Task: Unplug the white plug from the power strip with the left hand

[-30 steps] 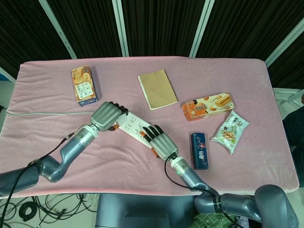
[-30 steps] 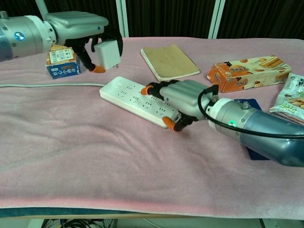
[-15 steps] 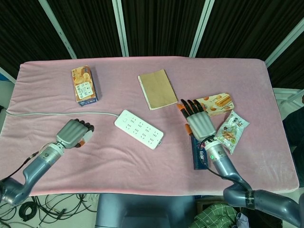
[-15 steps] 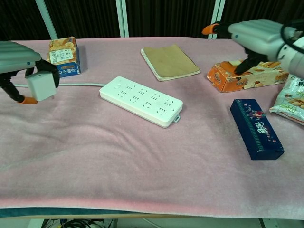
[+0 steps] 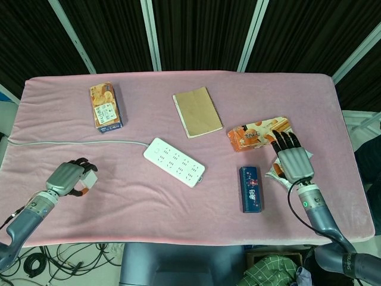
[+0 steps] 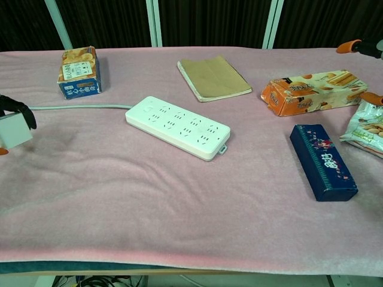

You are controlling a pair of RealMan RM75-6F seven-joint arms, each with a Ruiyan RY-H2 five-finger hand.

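The white power strip (image 5: 174,161) (image 6: 178,126) lies slantwise in the middle of the pink cloth, with no plug in it and its grey cord (image 5: 71,143) running off to the left. My left hand (image 5: 71,177) is near the table's front left corner, far from the strip, and holds the white plug (image 5: 88,177) (image 6: 13,130) in its curled fingers. In the chest view only the plug and dark fingertips show at the left edge. My right hand (image 5: 293,159) hovers at the right with its fingers spread, holding nothing, over the snack bag (image 6: 370,126).
An orange biscuit box (image 5: 105,106) stands at the back left. A brown notebook (image 5: 197,111) lies at the back middle. An orange wafer box (image 5: 257,132) and a dark blue box (image 5: 250,189) lie to the right of the strip.
My left hand carried the plug away from the strip to the front left corner. My right hand left the strip and drew back to the right side.
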